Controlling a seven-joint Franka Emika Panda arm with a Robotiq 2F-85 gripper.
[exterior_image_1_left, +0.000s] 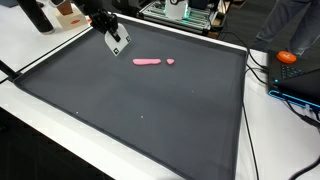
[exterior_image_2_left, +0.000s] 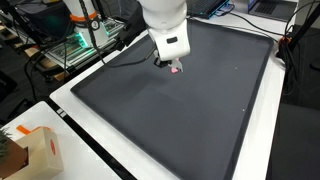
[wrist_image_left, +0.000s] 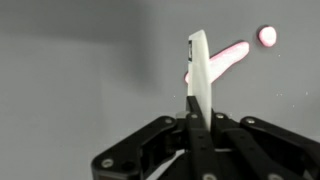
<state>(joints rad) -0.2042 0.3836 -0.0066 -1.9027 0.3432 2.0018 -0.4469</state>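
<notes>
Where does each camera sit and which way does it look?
An exterior view: beside the table, facing across the black mat; shows the claw.
An exterior view: higher, facing down the mat; shows white arm and claw.
Wrist view: on the wrist, facing the mat; shows claw gripping a flat white tool.
Both exterior views share mat, claw.

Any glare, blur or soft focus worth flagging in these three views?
Wrist view: the pale strip in the foreground is washed out, and the pink stick and pink dot behind it are soft. In both exterior views the dark mat shows no hard glare. In an exterior view the white table is close to overexposed, and small things look coarse.
</notes>
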